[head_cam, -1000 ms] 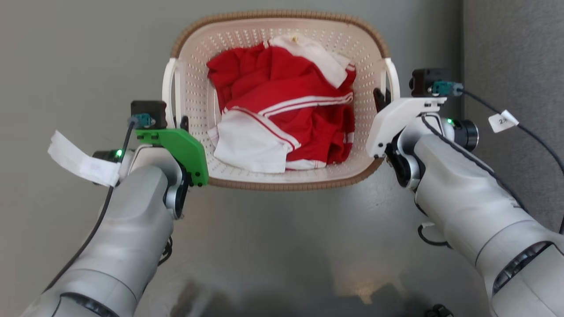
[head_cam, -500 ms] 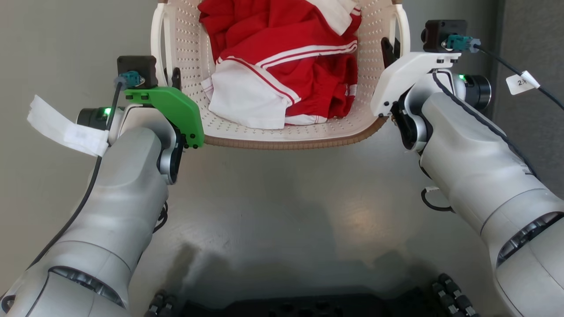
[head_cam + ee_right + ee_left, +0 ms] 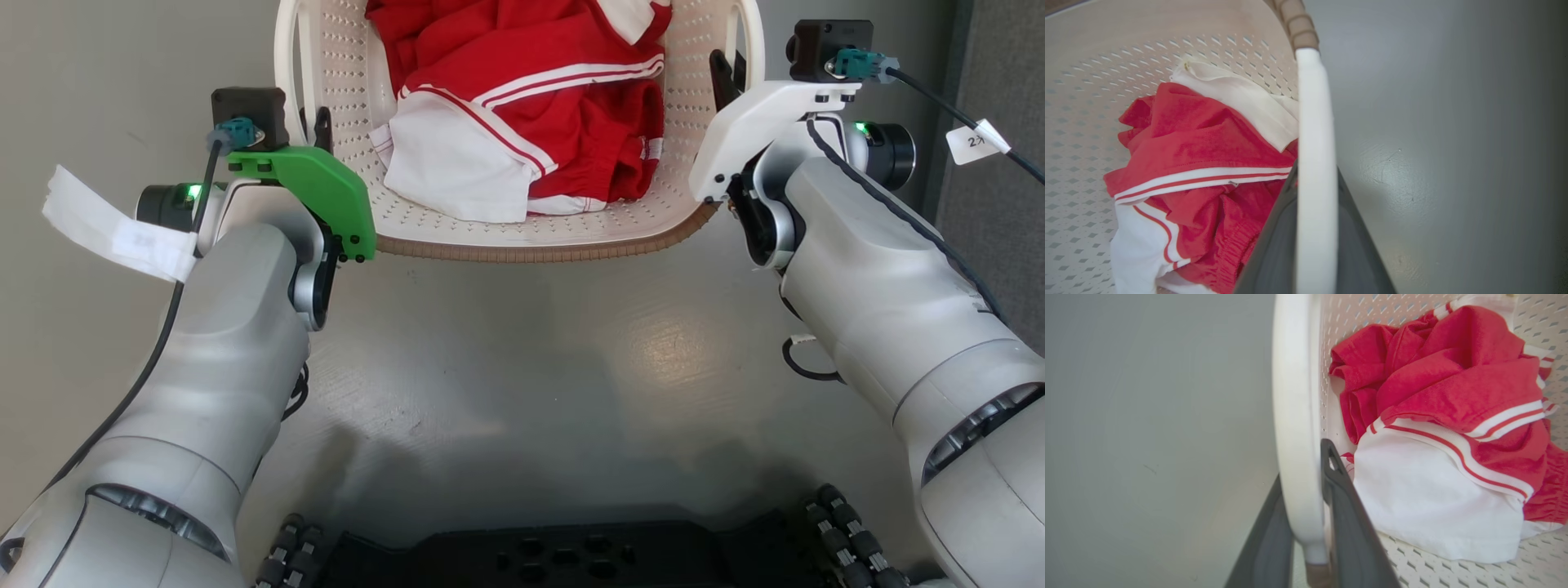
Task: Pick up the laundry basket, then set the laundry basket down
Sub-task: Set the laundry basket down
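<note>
Basket point(image 3: 539, 249) perhaps raised; handles point(image 3: 1296, 416) between fingers point(image 3: 1349, 526).

The basket point(image 3: 347, 73) is smooth perforated plastic, its rim point(image 3: 531, 249) woven-look. The clothes point(image 3: 571, 131) are soft cloth. The floor point(image 3: 531, 367) shines dully.

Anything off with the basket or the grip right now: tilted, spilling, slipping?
Nothing stands out. The left gripper and right gripper each grip one side of the laundry basket, and the red and white clothes lie inside it.
</note>
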